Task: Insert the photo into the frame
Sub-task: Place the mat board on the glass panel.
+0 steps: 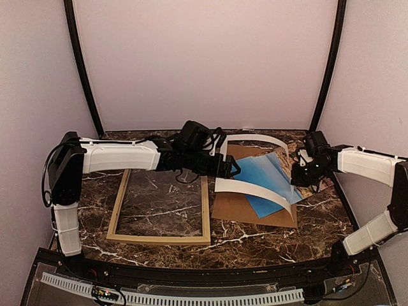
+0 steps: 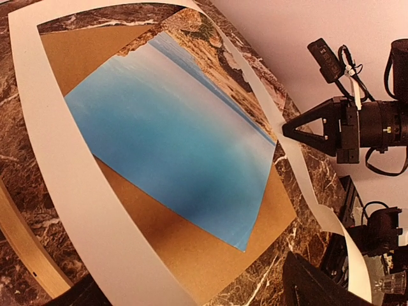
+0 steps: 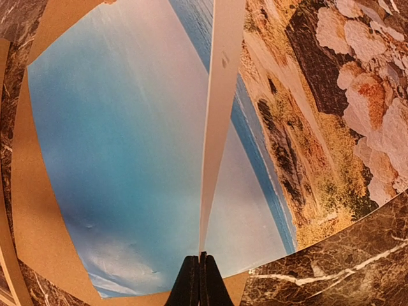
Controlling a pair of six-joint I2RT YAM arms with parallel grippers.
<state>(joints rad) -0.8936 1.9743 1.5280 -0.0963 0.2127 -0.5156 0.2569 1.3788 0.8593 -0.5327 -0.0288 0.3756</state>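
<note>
Observed: your right gripper (image 3: 199, 258) is pinched fully closed on the edge of the white mat (image 1: 255, 190), which runs edge-on straight up from its fingertips in the right wrist view. In the overhead view the mat stands raised and bowed above the table (image 1: 268, 239), right of centre.

Your left gripper (image 1: 231, 167) sits at the mat's left side, centre of the overhead view. Its jaws are spread wide. A strip of the mat passes between them in the left wrist view, and no grip on it is visible.

The photo (image 2: 185, 146) is held by neither gripper. It lies flat on the brown backing board (image 1: 233, 207), right of centre, under the lifted mat and lower than both grippers. Its rocky end lies directly below the right gripper, reaching the marble.

The frame (image 1: 159, 240) lies flat, left of centre in the overhead view. It sits beside the board's left edge, apart from the photo, with bare marble showing through it
</note>
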